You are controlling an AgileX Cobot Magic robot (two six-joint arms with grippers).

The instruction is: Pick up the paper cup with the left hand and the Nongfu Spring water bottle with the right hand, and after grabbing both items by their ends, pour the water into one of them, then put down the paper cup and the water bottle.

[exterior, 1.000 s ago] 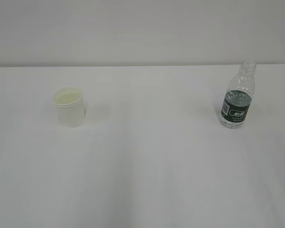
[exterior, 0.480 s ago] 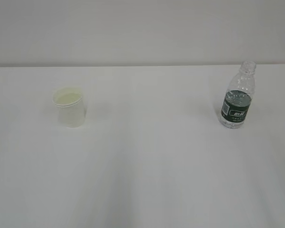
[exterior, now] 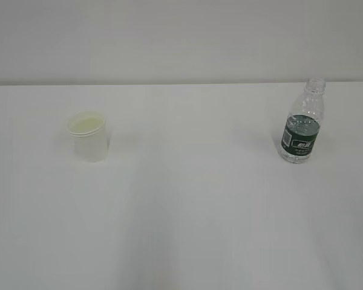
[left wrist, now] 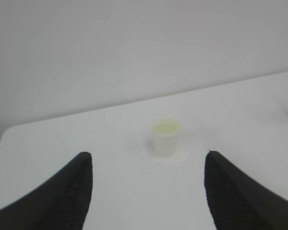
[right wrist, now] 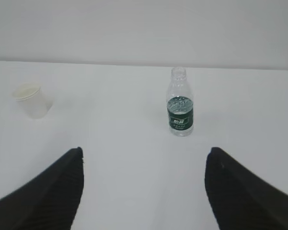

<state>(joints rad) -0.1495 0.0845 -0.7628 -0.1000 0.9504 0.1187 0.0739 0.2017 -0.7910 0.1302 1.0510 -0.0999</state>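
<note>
Cup (exterior: 89,136) on the left of the white table (exterior: 187,205), upright, tapered thin paper with a rolled rim: light and easy to crush, so the left pincer (left wrist: 148,191), wide open and empty with the cup well ahead between its fingers, should probably squeeze softly low on the wall. Bottle (exterior: 302,122) stands far right, uncapped, ribbed clear plastic with a green label; it looks slick and springy, part-full, and the right pincer (right wrist: 144,191), also wide open and empty, would best close on the label band.
</note>
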